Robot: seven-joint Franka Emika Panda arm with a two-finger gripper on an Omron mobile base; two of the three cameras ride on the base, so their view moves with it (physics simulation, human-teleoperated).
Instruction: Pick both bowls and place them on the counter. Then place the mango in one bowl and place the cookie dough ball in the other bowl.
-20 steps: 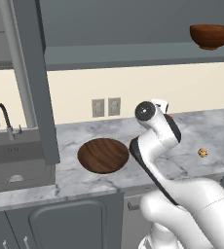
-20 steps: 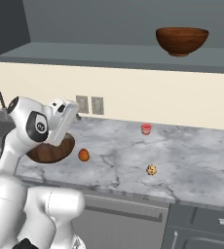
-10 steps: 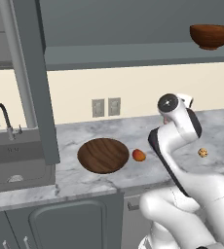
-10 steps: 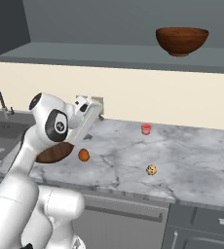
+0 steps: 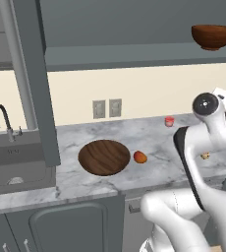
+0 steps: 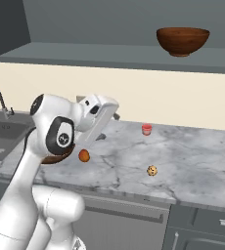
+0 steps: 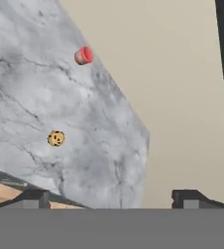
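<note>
The wide dark brown bowl [image 5: 104, 157] sits on the marble counter [image 5: 154, 138] to the right of the sink. Just right of it lies the orange-red mango [image 5: 140, 157] [image 6: 84, 156]. Up on the shelf stands the deeper reddish-brown bowl [image 5: 214, 36] [image 6: 182, 40]. The speckled cookie dough ball [image 6: 152, 170] [image 7: 56, 138] rests further right on the counter. My gripper [image 7: 111, 198] is open and holds nothing. Its white hand [image 6: 101, 116] hovers high up, well away from the mango, and the hand view looks out over the cookie dough ball.
A small red cylinder [image 6: 146, 129] [image 7: 84, 56] stands near the back wall. A sink with a faucet [image 5: 4, 120] lies to the left. A grey cabinet post [image 5: 36, 83] rises beside the sink. Wall outlets [image 5: 107, 108] sit behind the dark bowl.
The arm has swung to the right, away from the dark brown bowl, uncovering the mango in the left base view. The gripper stayed open. No object has moved.
</note>
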